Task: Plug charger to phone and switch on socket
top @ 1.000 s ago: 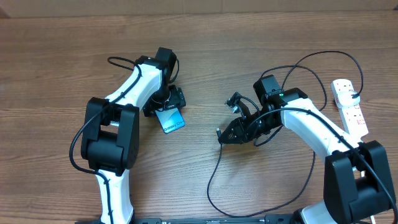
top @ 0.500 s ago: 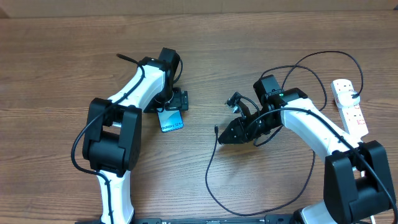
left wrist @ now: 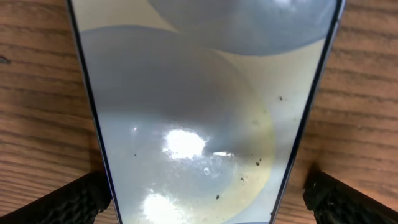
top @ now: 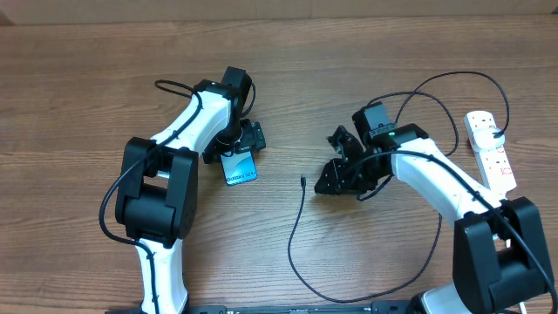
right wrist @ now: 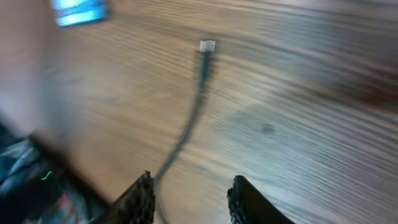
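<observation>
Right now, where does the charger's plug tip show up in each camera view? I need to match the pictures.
Overhead: the plug tip lies near mid-frame, right of the phone.
Left wrist: not in it; the phone fills the picture.
Right wrist: plug tip at upper centre, its cable trailing down toward the bottom edge.
Shared landmark: the phone, seen in all three views; in the right wrist view it sits in the top left corner.

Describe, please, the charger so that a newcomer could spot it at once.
On the wooden table, look at the middle, beside the right gripper. The charger is the thin black cable lying loose there, the only one ending in a small free plug.
</observation>
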